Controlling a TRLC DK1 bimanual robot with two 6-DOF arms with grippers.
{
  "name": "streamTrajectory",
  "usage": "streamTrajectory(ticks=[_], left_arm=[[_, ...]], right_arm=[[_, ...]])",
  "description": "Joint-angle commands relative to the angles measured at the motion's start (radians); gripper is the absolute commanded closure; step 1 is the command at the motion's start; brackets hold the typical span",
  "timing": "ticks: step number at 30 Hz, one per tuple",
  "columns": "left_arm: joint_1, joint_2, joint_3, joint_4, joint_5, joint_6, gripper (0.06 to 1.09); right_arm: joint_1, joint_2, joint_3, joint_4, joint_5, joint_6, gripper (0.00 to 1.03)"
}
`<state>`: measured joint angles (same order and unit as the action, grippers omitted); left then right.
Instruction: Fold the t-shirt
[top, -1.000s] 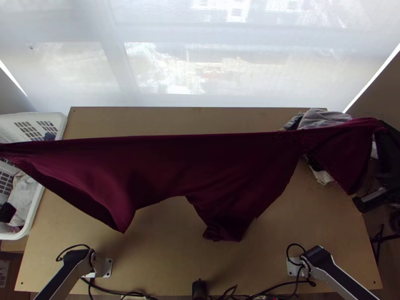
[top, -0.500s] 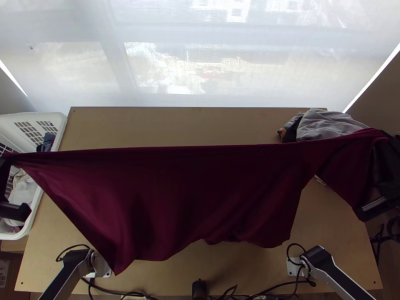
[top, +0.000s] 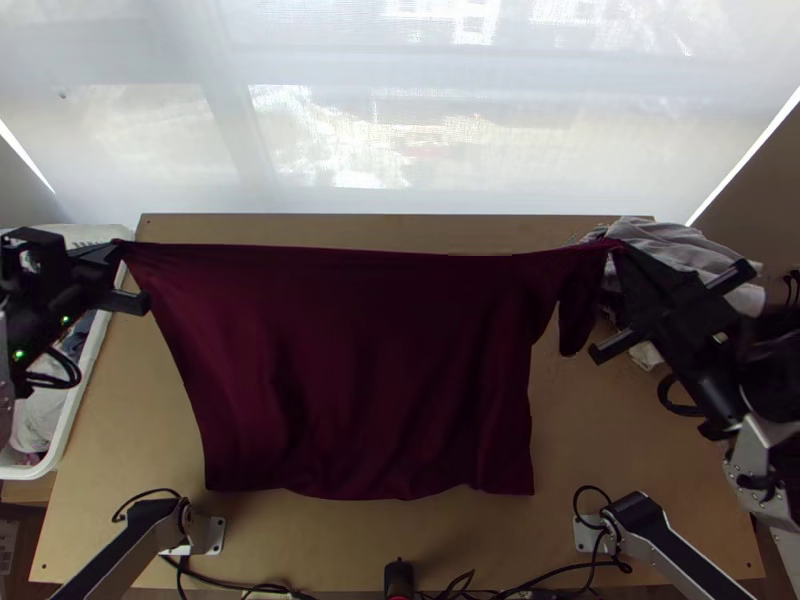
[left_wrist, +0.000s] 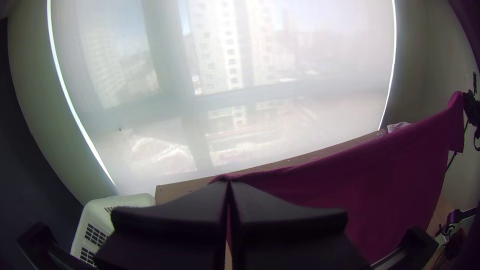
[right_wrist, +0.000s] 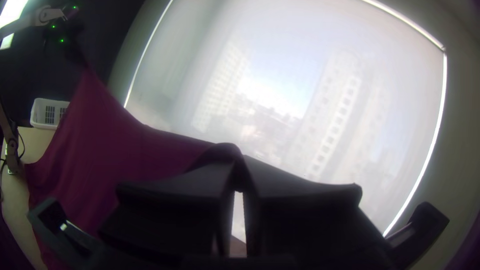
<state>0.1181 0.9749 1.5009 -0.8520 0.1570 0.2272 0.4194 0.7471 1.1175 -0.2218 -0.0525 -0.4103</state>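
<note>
Between the two grippers the dark red t-shirt (top: 370, 370) hangs stretched wide over the table, its upper edge nearly straight and its lower part draping toward the near side. My left gripper (top: 122, 246), at the upper left, is shut on one upper corner; in the left wrist view the left gripper (left_wrist: 228, 181) has its tips together on the cloth (left_wrist: 370, 185). My right gripper (top: 614, 246) is shut on the other end, where a narrow flap hangs down. The right wrist view has the right gripper (right_wrist: 240, 159) pinching the shirt (right_wrist: 125, 155).
A white basket (top: 88, 385) with clothes in it stands at the table's left edge. A pile of grey and other clothes (top: 660, 240) lies at the far right corner. Wooden table surface (top: 330, 545) shows along the near side, with cables by the arm bases.
Both grippers have come inward from the picture's sides, about equally far. The shirt's upper edge has moved toward the window, and its stretched, slanting lower part now hangs squarer.
</note>
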Motion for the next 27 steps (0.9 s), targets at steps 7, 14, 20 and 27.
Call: streamTrajectory(ticks=[7,14,20,27], left_arm=[[-0.021,0.315,-0.195,0.36,0.001,-0.003,1.05],[-0.038,0.544,-0.162,0.507,0.001,0.001,1.05],[-0.051,0.751,-0.073,0.573,-0.004,0.001,1.05],[-0.051,0.97,0.113,0.588,-0.017,0.0,1.05]], right_arm=[[-0.134,0.344,-0.185,0.326,-0.004,0.001,1.0],[-0.174,0.63,-0.117,0.447,-0.017,-0.01,1.0],[-0.226,0.911,0.061,0.475,-0.024,-0.013,1.0],[-0.243,1.129,0.274,0.469,-0.037,-0.015,1.0]])
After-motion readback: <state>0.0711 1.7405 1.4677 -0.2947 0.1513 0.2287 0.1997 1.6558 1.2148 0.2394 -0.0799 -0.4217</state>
